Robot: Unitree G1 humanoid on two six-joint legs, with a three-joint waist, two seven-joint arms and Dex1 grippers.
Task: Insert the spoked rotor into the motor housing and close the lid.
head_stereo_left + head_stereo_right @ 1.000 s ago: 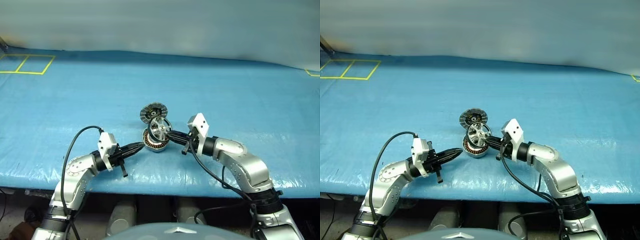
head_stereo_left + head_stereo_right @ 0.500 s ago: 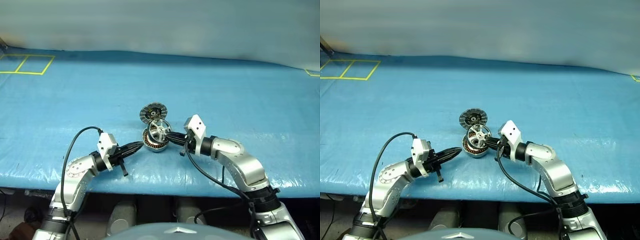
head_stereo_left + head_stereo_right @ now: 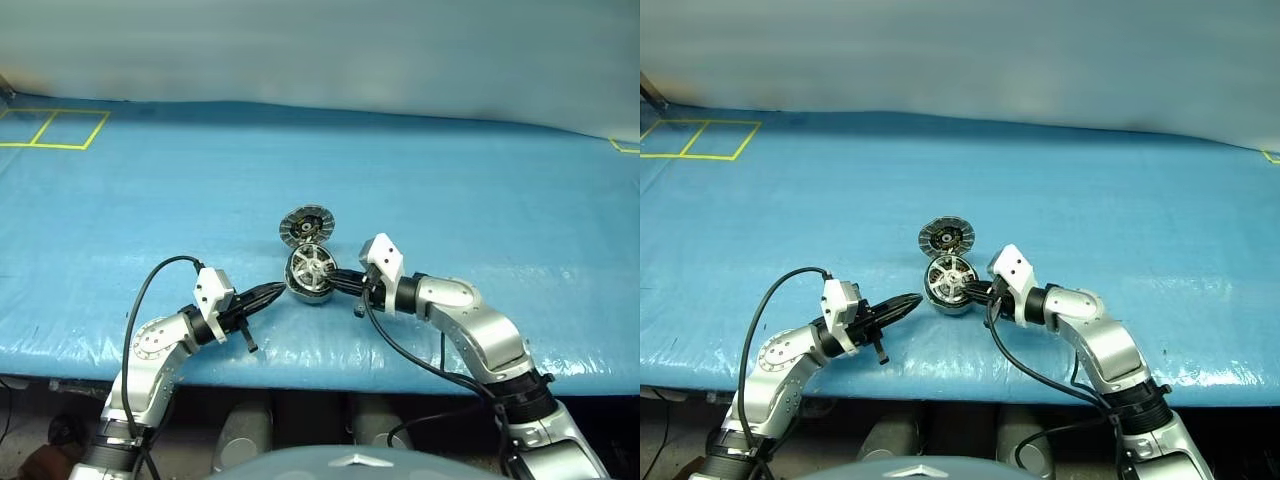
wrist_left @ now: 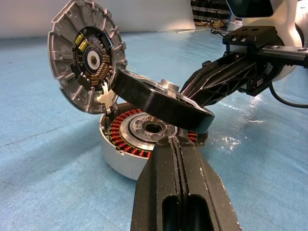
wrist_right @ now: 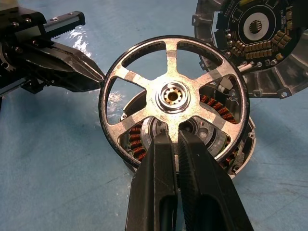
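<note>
Near the middle of the frame, the right gripper (image 5: 172, 132) is pinching a spoke of the spoked rotor (image 5: 174, 98), holding it tilted just above the motor housing (image 4: 126, 159); it seems not yet seated. The lid (image 4: 85, 55) is standing open behind. The left gripper (image 4: 175, 147), fingers pressed together, is pointing at the housing's near edge.

A blue tarp (image 3: 480, 190) covers the whole table. Yellow tape lines (image 3: 55, 128) make squares on it at the 10 o'clock corner, well apart from the centre.
</note>
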